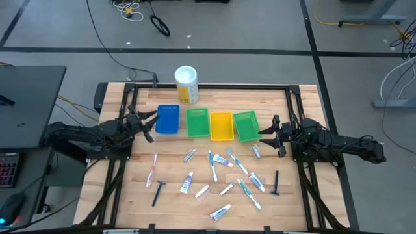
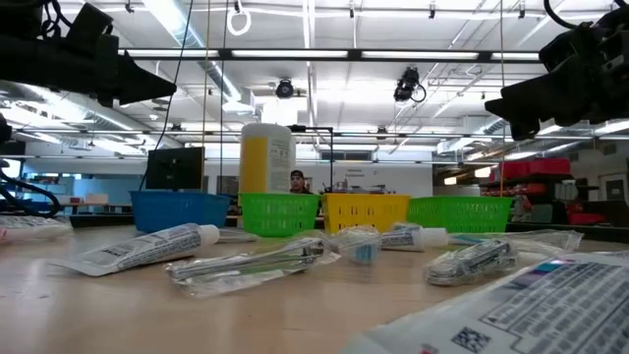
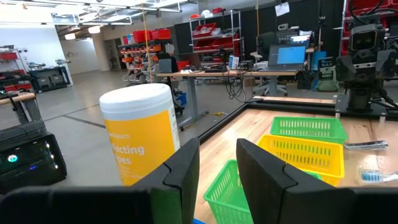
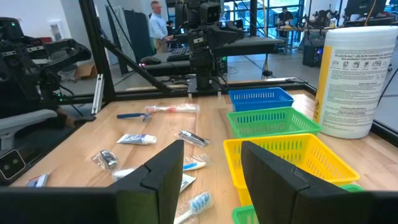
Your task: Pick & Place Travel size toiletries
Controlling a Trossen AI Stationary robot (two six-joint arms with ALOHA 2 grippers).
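Observation:
Several small toiletries lie flat and scattered on the near half of the wooden table: white toothpaste tubes (image 1: 186, 183), white-and-teal toothbrushes (image 1: 213, 166), dark blue razors (image 1: 275, 183) and a silver tube (image 1: 189, 155). My left gripper (image 1: 150, 125) hovers open at the table's left side, beside the blue bin (image 1: 168, 119). My right gripper (image 1: 268, 134) hovers open at the right side, next to the right green bin (image 1: 246, 125). Neither touches anything. In the right wrist view the open fingers (image 4: 205, 171) look over the bins and wrapped items (image 4: 193, 138).
Four bins stand in a row across the table's middle: blue, green (image 1: 197, 123), yellow (image 1: 221, 125), green. A tall white-and-yellow canister (image 1: 186, 84) stands at the far edge behind them. A person (image 4: 156, 25) stands in the room beyond the table.

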